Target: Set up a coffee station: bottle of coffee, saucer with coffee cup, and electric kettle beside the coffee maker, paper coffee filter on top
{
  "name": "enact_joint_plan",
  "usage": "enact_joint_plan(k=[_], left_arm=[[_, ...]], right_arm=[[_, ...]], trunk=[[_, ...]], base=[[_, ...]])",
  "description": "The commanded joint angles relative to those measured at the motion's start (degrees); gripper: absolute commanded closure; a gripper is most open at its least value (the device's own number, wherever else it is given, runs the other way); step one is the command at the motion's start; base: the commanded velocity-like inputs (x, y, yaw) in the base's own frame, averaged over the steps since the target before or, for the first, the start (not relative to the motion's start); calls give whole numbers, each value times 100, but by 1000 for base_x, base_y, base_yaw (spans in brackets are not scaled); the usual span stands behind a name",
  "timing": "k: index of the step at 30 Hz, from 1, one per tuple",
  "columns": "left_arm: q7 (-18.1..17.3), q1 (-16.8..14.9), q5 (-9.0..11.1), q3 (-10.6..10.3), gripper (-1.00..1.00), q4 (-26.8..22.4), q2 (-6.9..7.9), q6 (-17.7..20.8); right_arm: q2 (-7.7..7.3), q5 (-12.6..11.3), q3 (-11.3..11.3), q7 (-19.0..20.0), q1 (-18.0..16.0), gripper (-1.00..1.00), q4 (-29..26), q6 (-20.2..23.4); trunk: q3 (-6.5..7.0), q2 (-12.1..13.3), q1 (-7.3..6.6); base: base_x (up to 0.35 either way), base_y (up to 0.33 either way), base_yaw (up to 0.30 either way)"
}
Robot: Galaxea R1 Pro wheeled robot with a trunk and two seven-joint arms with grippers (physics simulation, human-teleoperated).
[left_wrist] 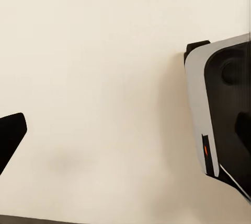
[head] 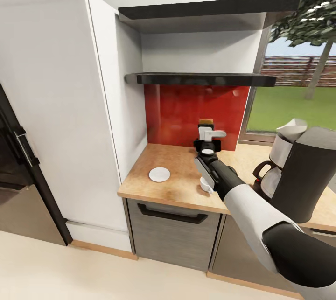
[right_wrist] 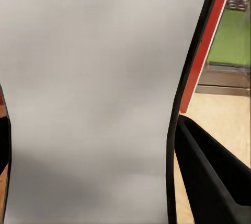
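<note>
One tan countertop (head: pixel 172 176), red backsplash (head: pixel 186 113) behind

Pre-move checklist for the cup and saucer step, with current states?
1. Saucer flat on the countertop, nothing on it: ok.
2. Cup on the saucer: not ok. It stands on the countertop, apart from the saucer and partly under the right arm.
3. Saucer next to the coffee maker: not ok. It lies near the tall cabinet end.
4. Paper filter on the coffee maker: looks ok, a pale shape sits on top.
5. Right gripper free to grasp: cannot tell. It is above the countertop, beyond the cup.
</note>
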Motion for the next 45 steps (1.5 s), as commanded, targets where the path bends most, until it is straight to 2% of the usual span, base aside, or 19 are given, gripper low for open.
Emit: enact_joint_plan(k=[1, 4, 10, 22, 39, 45], left_arm=[[-37, -5, 63, -32, -100, 3, -4, -13], [-34, -11, 79, -33, -100, 3, -11, -21], [-33, -40, 85, -31, -100, 3, -13, -24], [-39, -101, 82, -26, -100, 3, -21, -24], [-33, -104, 77, -24, -100, 3, -12, -24], [-33, -106, 77, -24, -100, 6, -13, -24]], right_arm=[[-4, 25, 32, -55, -9, 100, 88, -78], [-4, 95, 28, -64, -3, 100, 243, -229], [-4, 100, 17, -61, 15, 100, 256, -255], [2, 92, 9, -57, 31, 100, 266, -260], [40, 76, 10, -31, 31, 100, 198, -255], [33, 49, 2, -32, 35, 100, 213, -257]], trunk=[[-13, -14, 4], [-13, -14, 4], [-13, -14, 4], [-13, -14, 4], [-13, -14, 4], [-13, -14, 4]], base=[[0, 0, 0], [0, 0, 0], [0, 0, -34], [0, 30, -221], [38, 284, -13], [204, 260, -201]])
